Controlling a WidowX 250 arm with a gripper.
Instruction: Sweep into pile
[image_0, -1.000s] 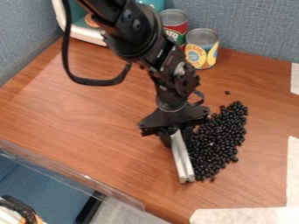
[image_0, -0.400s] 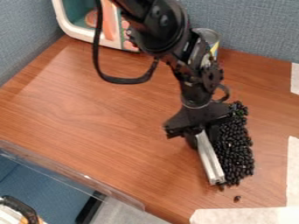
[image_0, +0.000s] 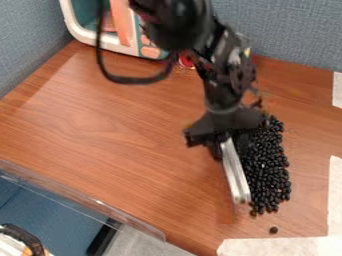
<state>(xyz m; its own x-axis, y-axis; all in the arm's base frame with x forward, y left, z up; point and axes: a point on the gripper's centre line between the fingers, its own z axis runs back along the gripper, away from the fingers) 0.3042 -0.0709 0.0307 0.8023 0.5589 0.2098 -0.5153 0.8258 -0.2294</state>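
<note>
My gripper (image_0: 226, 142), right of the frame's centre, is closed on the bar (image_0: 235, 172). The bar's long side lies along the left flank of the beans (image_0: 267, 172), right of centre, presumably so that one push moves a broad front. Its free end sits near the heap's lower tip, probably to limit spill. The stray bean (image_0: 273, 230), apart at lower right, likely needs its own stroke.

One each: gripper (image_0: 229, 145); bar (image_0: 236, 175); bean pile (image_0: 268, 167); loose bean (image_0: 273, 230); toy microwave (image_0: 84, 35)
</note>
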